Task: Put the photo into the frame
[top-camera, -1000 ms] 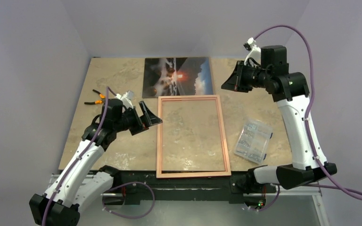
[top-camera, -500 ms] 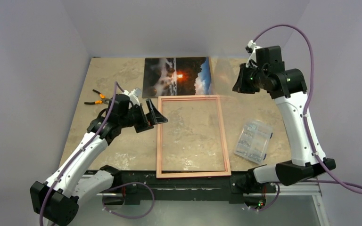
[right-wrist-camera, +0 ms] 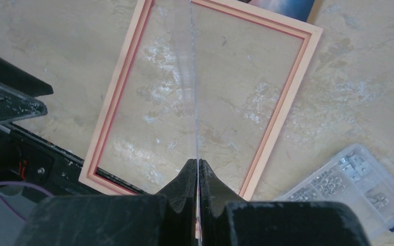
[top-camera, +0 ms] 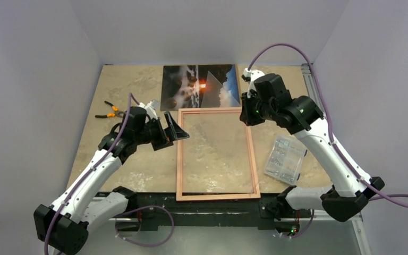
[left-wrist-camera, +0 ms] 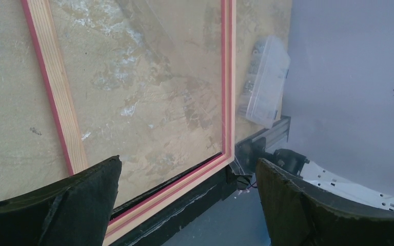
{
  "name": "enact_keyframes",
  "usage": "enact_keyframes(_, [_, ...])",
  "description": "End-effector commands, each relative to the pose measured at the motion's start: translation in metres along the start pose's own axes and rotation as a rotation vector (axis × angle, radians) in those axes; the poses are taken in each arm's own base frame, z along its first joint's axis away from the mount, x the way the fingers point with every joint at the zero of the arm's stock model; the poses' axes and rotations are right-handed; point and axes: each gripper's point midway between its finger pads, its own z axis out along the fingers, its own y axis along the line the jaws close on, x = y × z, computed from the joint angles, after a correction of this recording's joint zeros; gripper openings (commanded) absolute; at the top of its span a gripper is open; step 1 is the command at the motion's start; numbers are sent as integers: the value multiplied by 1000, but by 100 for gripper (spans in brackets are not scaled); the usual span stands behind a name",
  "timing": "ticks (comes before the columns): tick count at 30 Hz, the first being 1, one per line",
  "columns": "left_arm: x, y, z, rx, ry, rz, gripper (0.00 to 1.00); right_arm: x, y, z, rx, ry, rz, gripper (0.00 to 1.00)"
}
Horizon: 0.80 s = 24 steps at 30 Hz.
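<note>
**Right jaws pinch a clear sheet over the frame; left jaws stand wide beside it.**

The frame (top-camera: 179,159) lies flat on the surface (top-camera: 133,85) with its tan wood side up and a pink lip inside, and the marbled top shows through its opening. The photo (top-camera: 183,87) lies picture side up just beyond the frame's far end. The right gripper (top-camera: 244,114) hangs over the frame's far right corner, its jaws clamped together on the edge of the clear sheet (top-camera: 212,93), which is lifted over the frame's far end and overlaps the photo in the top view. The left gripper (top-camera: 172,130) hovers at the frame's left rail near the far corner, its jaws wide apart and holding nothing. A plastic parts box (top-camera: 286,158) sits to the right of the frame, and pliers (top-camera: 109,110) lie well to its left.
</note>
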Motion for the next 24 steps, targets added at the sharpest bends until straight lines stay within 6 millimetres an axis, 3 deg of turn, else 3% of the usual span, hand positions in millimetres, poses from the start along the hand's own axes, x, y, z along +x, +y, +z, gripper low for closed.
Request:
enact_keyframes(1, [-6, -8, -5, 25, -48, -15, 100, -2, 17, 1, -28, -86, -23, 0])
enact_keyframes(6, [-10, -15, -10, 49, -76, -40, 100, 20, 39, 13, -45, -66, -95, 0])
enact_keyframes(12, [-14, -28, -15, 119, -112, -82, 100, 30, 61, 12, -100, -102, -141, 0])
enact_keyframes(19, [-23, -54, -22, 246, -153, -137, 100, 42, 91, 14, -218, -113, -184, 4])
enact_keyframes(24, [-33, -77, -21, 360, -169, -171, 100, 50, 100, 24, -219, -94, -192, 2])
